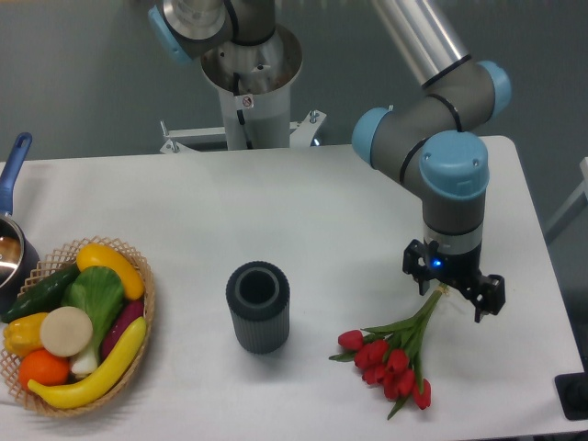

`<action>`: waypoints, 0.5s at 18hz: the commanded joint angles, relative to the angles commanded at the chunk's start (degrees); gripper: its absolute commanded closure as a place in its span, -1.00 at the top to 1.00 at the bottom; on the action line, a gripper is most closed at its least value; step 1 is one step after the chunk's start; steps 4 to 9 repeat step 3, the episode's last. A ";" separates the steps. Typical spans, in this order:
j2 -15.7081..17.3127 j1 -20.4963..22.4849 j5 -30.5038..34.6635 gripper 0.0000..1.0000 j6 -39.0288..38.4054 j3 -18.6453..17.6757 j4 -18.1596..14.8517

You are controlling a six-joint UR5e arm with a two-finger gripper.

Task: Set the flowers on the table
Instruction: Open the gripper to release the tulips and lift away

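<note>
Camera view showed the flowers lying flat on the white surface at 5 o'clock; the gripper stood spread and released over the stem ends. Letting go there suggested placement was complete.

The arm reaches down from above, its grey wrist with a blue cap standing upright directly over the gripper. The gripper points straight down, its two black fingers spread wide apart, nothing between them.
</note>
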 joint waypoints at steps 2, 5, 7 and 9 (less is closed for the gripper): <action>1.31 0.88 -1.57 1.00 0.00 -0.09 0.00; 1.50 1.14 -3.24 1.00 0.00 -0.26 0.00; 1.50 1.14 -3.24 1.00 0.00 -0.26 0.00; 1.50 1.14 -3.24 1.00 0.00 -0.26 0.00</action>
